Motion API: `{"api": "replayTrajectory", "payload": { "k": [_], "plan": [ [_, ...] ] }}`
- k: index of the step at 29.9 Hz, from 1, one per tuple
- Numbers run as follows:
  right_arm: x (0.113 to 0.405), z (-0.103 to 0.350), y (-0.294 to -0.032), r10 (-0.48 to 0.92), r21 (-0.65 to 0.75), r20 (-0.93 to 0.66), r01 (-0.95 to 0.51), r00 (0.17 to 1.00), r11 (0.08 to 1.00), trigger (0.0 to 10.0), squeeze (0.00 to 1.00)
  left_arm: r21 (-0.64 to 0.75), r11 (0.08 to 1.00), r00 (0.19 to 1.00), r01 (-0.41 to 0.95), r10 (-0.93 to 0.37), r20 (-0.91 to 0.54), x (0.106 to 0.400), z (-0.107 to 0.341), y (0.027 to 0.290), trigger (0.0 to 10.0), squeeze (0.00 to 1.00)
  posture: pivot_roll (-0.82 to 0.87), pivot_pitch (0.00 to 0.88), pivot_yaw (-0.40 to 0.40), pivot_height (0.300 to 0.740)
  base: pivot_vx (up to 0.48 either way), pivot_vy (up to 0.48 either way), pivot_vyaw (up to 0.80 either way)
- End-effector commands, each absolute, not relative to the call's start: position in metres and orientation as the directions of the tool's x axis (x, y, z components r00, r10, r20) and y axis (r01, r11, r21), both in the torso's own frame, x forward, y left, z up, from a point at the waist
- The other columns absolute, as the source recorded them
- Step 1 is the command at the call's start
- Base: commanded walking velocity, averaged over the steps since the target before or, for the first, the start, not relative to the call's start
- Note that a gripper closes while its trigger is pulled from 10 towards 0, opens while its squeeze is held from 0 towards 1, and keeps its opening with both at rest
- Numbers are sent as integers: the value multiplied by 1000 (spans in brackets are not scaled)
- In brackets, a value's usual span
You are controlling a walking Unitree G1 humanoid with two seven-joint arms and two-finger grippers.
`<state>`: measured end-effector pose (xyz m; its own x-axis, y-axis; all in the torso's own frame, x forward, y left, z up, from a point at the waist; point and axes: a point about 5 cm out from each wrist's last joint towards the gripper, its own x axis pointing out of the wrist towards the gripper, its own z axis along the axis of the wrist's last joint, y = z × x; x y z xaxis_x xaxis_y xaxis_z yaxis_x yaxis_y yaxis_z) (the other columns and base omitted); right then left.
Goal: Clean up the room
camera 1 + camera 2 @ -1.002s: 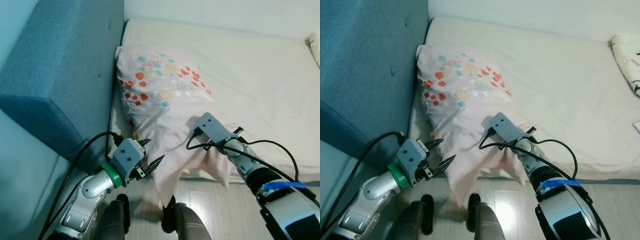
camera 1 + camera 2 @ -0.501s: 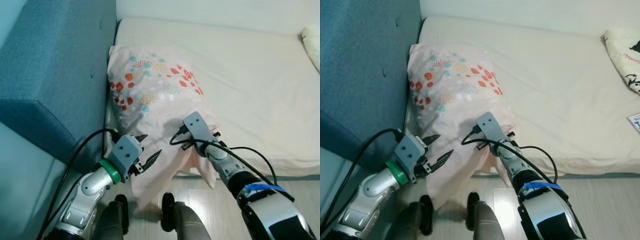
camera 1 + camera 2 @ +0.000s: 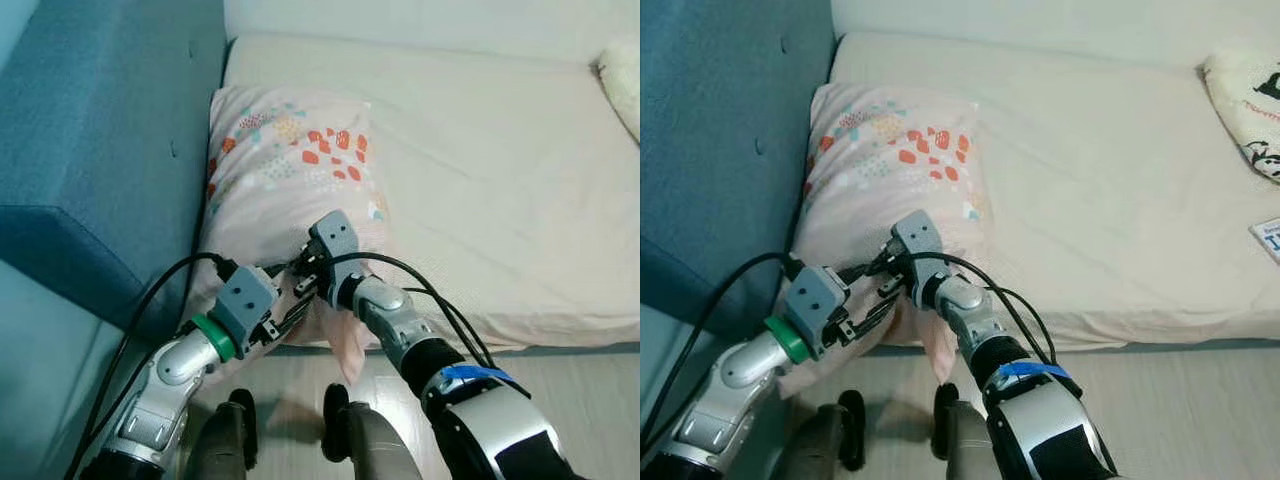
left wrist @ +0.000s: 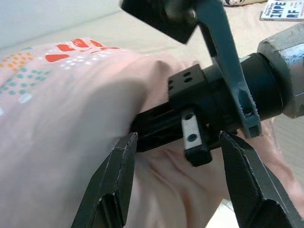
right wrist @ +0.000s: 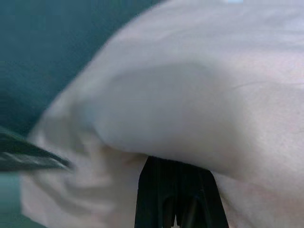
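The pillow is pale pink with red, teal and orange spots. The headboard is blue. The mattress is cream.

Head stereo pair: aimed forward and down; the pillow on the bed is shared.
Left wrist: close, aimed at the right gripper.
Right wrist: pressed against pillow fabric, blurred.

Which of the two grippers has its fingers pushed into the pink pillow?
The right gripper: its fingers are buried in the pillow fabric at the near edge. The left gripper is open, its fingers spread on either side of the right one.
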<state>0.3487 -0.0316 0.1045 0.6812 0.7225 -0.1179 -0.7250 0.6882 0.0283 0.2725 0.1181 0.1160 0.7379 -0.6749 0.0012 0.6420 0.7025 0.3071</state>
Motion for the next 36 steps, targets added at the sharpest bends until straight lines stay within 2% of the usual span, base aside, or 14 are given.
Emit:
{"api": "replayTrajectory", "payload": {
  "k": [1, 7, 8, 10, 11, 14, 15, 17, 18, 19, 20, 21, 31, 36],
  "plan": [
    [345, 111, -19, 777, 2, -75, -779, 625, 627, 0, 0, 311, 685, 724, 659, -689, -18, 270, 110, 114, 10000, 0, 32, 232, -36, 740, 0, 0, 0],
    [345, 103, -38, 740, -2, -83, -743, 667, 669, 0, 0, 304, 675, 709, 672, -705, -4, 269, 112, 110, 10000, 0, 32, 217, -40, 740, 0, 0, 0],
    [346, 102, -44, 728, -1, -84, -730, 681, 683, 5686, 0, 299, 670, 703, 680, -712, -3, 268, 112, 109, 10000, 0, 31, 215, -41, 740, 0, 0, 0],
    [346, 94, -56, 689, -4, -134, -695, 712, 719, 5686, 0, 295, 648, 680, 702, -733, -8, 265, 111, 106, 10000, 0, 31, 211, -42, 740, 0, 0, 0],
    [343, 86, -64, 675, -11, -168, -686, 718, 727, 10000, 0, 290, 637, 668, 714, -744, -11, 262, 110, 105, 10000, 0, 32, 202, -45, 740, 0, 0, 0],
    [333, 68, -77, 650, -13, -219, -669, 727, 743, 10000, 0, 283, 630, 659, 723, -752, -12, 260, 109, 102, 10000, 0, 32, 196, -46, 740, 0, 0, 0],
    [327, 58, -84, 640, -6, -244, -661, 729, 750, 10000, 729, 281, 630, 659, 724, -752, -12, 260, 108, 101, 10000, 0, 34, 192, -46, 740, 0, 0, 0],
    [323, 53, -87, 634, -1, -257, -656, 729, 754, 10000, 729, 280, 631, 660, 724, -751, -12, 260, 108, 100, 10000, 0, 36, 191, -46, 740, 0, 0, 0],
    [319, 48, -90, 632, 8, -264, -653, 729, 757, 10000, 1000, 283, 637, 666, 717, -746, -11, 261, 107, 100, 10000, 0, 38, 191, -47, 740, 0, 0, 0],
    [319, 48, -90, 632, 8, -264, -653, 729, 757, 10000, 1000, 283, 637, 666, 717, -746, -11, 261, 107, 100, 10000, 0, 38, 191, -47, 740, 0, 0, 0],
    [312, 45, -93, 642, 20, -246, -658, 726, 752, 10000, 329, 285, 648, 677, 706, -736, -6, 263, 108, 102, 10000, 0, 42, 177, -45, 740, 0, 0, 0],
    [310, 44, -93, 653, 34, -235, -665, 720, 746, 10000, 0, 285, 652, 681, 703, -732, -4, 264, 108, 102, 10000, 0, 42, 177, -45, 740, 0, 0, 0],
    [280, 66, -95, 844, 101, -111, -839, 525, 535, 10000, 0, 304, 666, 697, 681, -717, 9, 272, 114, 114, 10000, 0, 48, 143, -35, 740, 0, 0, 0],
    [298, 113, -121, 739, 32, 65, -741, 671, 670, 10000, 0, 206, 800, 810, 563, -584, 54, 286, 120, 131, 10000, 0, 47, 130, -23, 740, 0, 0, 0]
  ]
}}
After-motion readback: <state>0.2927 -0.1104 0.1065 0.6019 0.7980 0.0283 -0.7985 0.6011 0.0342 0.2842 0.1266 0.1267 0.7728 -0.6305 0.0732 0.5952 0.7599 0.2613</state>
